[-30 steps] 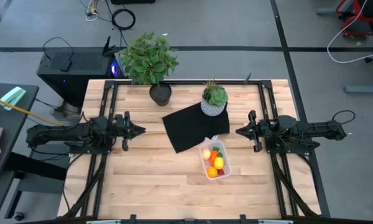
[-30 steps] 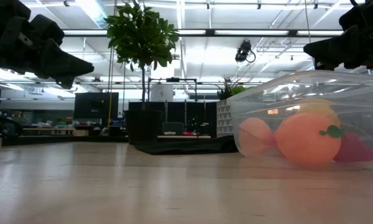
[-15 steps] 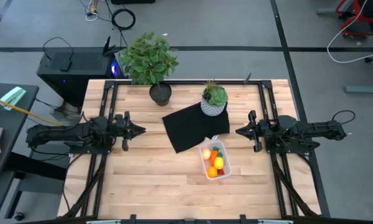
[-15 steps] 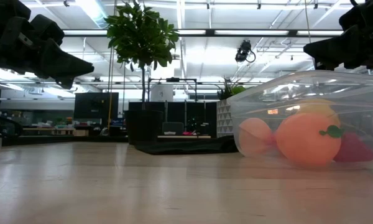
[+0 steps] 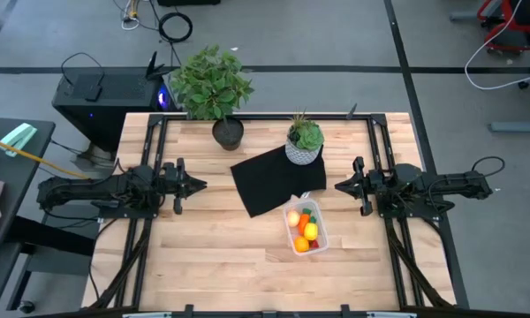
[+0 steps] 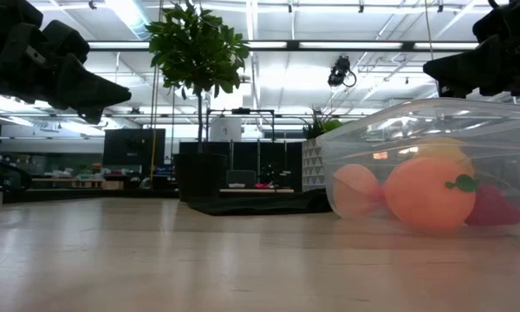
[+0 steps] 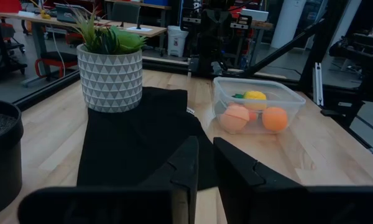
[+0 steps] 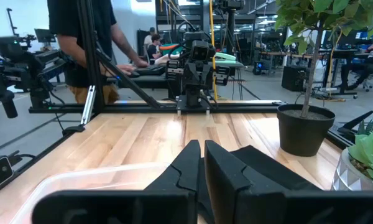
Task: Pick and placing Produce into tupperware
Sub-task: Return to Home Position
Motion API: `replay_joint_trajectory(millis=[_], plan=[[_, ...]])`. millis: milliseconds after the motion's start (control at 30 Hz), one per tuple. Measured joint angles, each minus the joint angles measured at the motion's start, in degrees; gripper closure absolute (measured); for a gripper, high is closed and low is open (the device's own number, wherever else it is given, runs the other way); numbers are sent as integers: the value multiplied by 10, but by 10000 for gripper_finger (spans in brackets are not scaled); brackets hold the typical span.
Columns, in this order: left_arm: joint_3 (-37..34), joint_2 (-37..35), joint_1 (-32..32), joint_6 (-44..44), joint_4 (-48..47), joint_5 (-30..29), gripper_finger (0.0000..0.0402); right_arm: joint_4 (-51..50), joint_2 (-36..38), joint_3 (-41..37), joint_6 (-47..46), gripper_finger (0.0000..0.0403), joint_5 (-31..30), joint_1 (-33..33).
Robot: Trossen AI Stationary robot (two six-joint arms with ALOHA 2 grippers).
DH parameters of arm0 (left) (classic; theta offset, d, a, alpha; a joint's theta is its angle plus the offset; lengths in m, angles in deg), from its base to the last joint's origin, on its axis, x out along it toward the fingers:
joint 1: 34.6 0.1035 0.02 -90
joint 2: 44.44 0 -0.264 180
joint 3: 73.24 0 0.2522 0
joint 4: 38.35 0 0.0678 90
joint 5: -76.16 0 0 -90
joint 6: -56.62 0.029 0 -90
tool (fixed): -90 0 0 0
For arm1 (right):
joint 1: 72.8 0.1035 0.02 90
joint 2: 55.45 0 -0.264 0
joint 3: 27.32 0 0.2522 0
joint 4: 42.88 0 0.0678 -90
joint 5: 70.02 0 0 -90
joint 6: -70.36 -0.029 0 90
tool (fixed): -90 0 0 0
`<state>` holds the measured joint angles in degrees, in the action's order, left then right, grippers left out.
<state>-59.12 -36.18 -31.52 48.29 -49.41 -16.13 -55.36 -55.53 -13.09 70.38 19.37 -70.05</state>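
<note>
Nothing has moved since 1 s ago: both arms, the tupperware & the produce sit exactly as they did. Step in hand, as I judge it, is the return to home, & it looks all but done. Both arms are tucked back & level at their own sides w/ no load.

Nearest the desk's [image 5: 203, 265] front edge is the tupperware [image 5: 288, 219], right of centre, just beside the near-right corner of the black mat [image 5: 265, 181]; can't tell if they touch. The produce [image 5: 306, 231] is inside it. The orange ball [image 6: 429, 192] sits by the near wall, w/ the pinkish-red ball [image 6: 357, 191] on one side, a red piece [image 6: 494, 208] (prob. the strawberry) on the other & the yellow piece [image 7: 255, 95] behind. No produce shows loose on the desk, so the pick-and-place part looks finished.

At mid-depth the left gripper [image 5: 197, 185] hangs just in from the left edge, pointing at desk centre & raised off the wood. Its fingers are near together w/ only a thin slit, holding nothing. The right gripper [image 5: 340, 186] mirrors it by the right edge, fingers together, empty, well apart from the tupperware.

Farther back, the small potted plant [image 5: 304, 143] stands at the mat's far-right corner & the big potted plant [image 5: 212, 84] at the far edge.

Next move calls for little: hold the pose, or a tiny settle of the joints. No reach needed.
</note>
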Motion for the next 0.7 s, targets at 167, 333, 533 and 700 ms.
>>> replay_joint_trajectory(millis=[167,333,533,700], plan=[[0,0,0,0,0,0,351,0,0,0,0,373,0,0],[0,0,0,0,0,0,346,0,0,0,0,373,0,0],[0,0,0,0,0,0,342,0,0,0,0,373,0,0],[0,0,0,0,0,0,350,0,0,0,0,373,0,0]])
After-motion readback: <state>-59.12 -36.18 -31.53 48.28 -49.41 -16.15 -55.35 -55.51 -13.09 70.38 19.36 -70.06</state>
